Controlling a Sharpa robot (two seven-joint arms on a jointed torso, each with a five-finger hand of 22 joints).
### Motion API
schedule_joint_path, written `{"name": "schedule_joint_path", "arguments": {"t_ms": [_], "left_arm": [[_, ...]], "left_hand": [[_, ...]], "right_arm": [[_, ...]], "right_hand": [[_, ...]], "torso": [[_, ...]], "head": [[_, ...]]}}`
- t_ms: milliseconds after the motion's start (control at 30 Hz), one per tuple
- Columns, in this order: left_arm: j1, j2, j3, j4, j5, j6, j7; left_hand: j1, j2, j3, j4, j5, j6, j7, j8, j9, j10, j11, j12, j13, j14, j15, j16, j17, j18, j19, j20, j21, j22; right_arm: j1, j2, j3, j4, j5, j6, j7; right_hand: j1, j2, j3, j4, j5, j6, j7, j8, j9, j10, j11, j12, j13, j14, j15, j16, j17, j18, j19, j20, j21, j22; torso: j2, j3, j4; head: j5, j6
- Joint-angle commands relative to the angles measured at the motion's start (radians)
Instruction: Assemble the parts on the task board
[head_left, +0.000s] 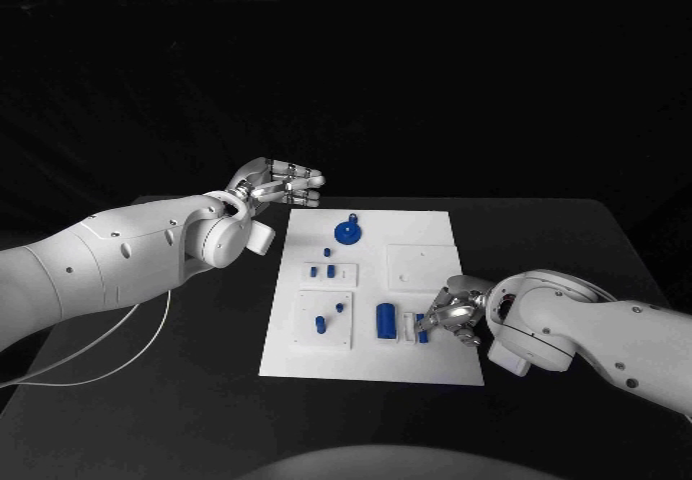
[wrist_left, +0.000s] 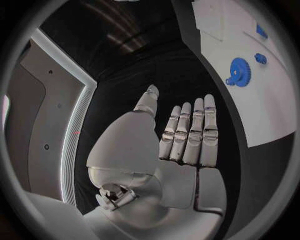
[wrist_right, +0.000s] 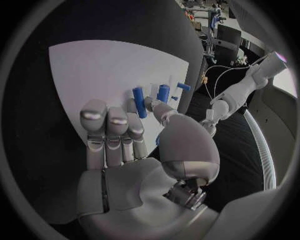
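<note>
The white task board (head_left: 433, 365) lies in the middle of the table. On it I see a blue gear (head_left: 348, 232) at the far end, two small blue pieces (head_left: 322, 270) in a raised square, two blue pegs (head_left: 329, 318) in another, and a blue cylinder (head_left: 385, 320). My right hand (head_left: 454, 312) hovers low over the board's near right part, holding a small blue part (head_left: 421, 328). Its fingers (wrist_right: 109, 127) stretch forward, the thumb is apart from them, and the blue part is between them. My left hand (head_left: 274, 185) is raised off the board's far left corner with flat, straight fingers (wrist_left: 190, 132), holding nothing.
A raised white square (head_left: 423, 266) sits on the board just beyond my right hand. The black table (head_left: 173, 400) spreads on all sides of the board. A thin white cable (head_left: 130, 345) hangs from my left arm over the table's left part.
</note>
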Motion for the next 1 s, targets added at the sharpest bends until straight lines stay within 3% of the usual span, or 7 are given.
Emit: {"name": "schedule_joint_path", "arguments": {"t_ms": [33,367,567,700,800,1000], "left_arm": [[0.0,0.002,0.001,0.002,0.001,0.017,0.004],[0.0,0.001,0.0,0.002,0.001,0.018,0.002],[0.0,0.002,0.0,0.001,0.001,0.019,0.0],[0.0,0.001,0.0,0.001,0.001,0.019,-0.001],[0.0,0.001,0.0,0.002,0.001,0.02,-0.003],[0.0,0.001,0.0,0.001,0.001,0.021,-0.006]], "left_hand": [[-0.005,0.004,-0.001,0.007,-0.003,-0.005,-0.001,0.003,0.001,-0.004,0.001,-0.001,-0.001,0.004,0.001,-0.003,0.001,-0.007,0.002,0.001,0.003,0.001],[-0.005,0.002,-0.002,0.01,-0.004,-0.007,0.002,0.003,0.001,-0.005,0.001,-0.001,-0.001,0.003,0.001,-0.003,0.001,-0.007,0.002,0.001,0.003,0.001],[-0.005,0.002,-0.001,0.011,-0.004,-0.009,0.003,0.003,0.001,-0.007,0.002,-0.001,-0.001,0.003,0.001,-0.003,0.001,-0.007,0.002,0.001,0.003,0.001],[-0.005,0.001,-0.001,0.012,-0.004,-0.01,0.005,0.003,0.001,-0.008,0.002,-0.001,-0.001,0.003,0.002,-0.003,0.001,-0.007,0.002,0.001,0.003,0.001],[-0.005,0.001,-0.001,0.012,-0.004,-0.01,0.005,0.003,0.001,-0.008,0.002,-0.001,-0.001,0.003,0.002,-0.003,0.001,-0.007,0.002,0.001,0.003,0.001],[-0.005,0.001,0.001,0.013,-0.004,-0.01,0.006,0.003,0.001,-0.009,0.003,-0.001,-0.001,0.003,0.002,-0.003,0.001,-0.007,0.002,0.001,0.003,0.001]], "right_arm": [[-0.001,0.004,0.0,-0.002,0.001,0.009,-0.001],[-0.001,0.009,0.0,-0.002,0.0,0.01,0.0],[-0.001,0.011,0.0,-0.001,0.002,0.011,0.0],[-0.001,0.013,0.0,-0.002,0.003,0.01,0.001],[-0.001,0.015,0.0,-0.005,0.004,0.009,0.001],[0.0,0.019,0.0,-0.007,0.003,0.009,0.001]], "right_hand": [[0.012,0.01,0.154,-0.156,-0.002,0.006,0.002,0.004,-0.001,0.001,-0.001,-0.004,0.007,0.003,-0.006,-0.007,-0.001,0.013,0.055,0.002,-0.007,0.001],[0.013,0.011,0.149,-0.157,-0.003,0.007,0.002,0.004,-0.002,0.002,-0.002,-0.003,0.007,0.003,-0.006,-0.006,0.0,0.014,0.055,0.002,-0.007,0.002],[0.014,0.015,0.126,-0.15,-0.033,0.009,-0.001,0.005,0.001,0.002,-0.002,-0.004,0.004,0.004,-0.006,-0.006,0.0,0.013,0.055,0.002,-0.008,0.002],[0.031,0.027,0.081,-0.141,-0.164,0.014,-0.009,0.006,0.019,0.005,-0.004,-0.005,0.001,0.005,-0.006,-0.006,-0.001,0.012,0.056,0.003,-0.009,0.001],[0.039,0.032,0.053,-0.13,-0.223,0.015,-0.018,0.006,0.032,0.007,-0.007,-0.004,0.001,0.006,-0.007,-0.006,-0.001,0.01,0.056,0.002,-0.01,-0.001],[0.052,0.024,0.023,-0.094,-0.274,0.02,-0.032,0.004,0.02,0.008,-0.012,0.0,0.0,0.006,-0.011,-0.005,0.0,0.006,0.056,-0.002,-0.009,-0.003]], "torso": [[0.0,0.0005,-0.0011],[0.0,0.0008,-0.0011],[0.0,0.0001,-0.0009],[0.0,0.0,-0.0006],[0.0,-0.0004,-0.0008],[0.0,-0.0004,-0.001]], "head": [[0.002,0.001],[0.003,0.0],[0.006,-0.001],[0.007,0.0],[0.008,0.001],[0.012,-0.002]]}}
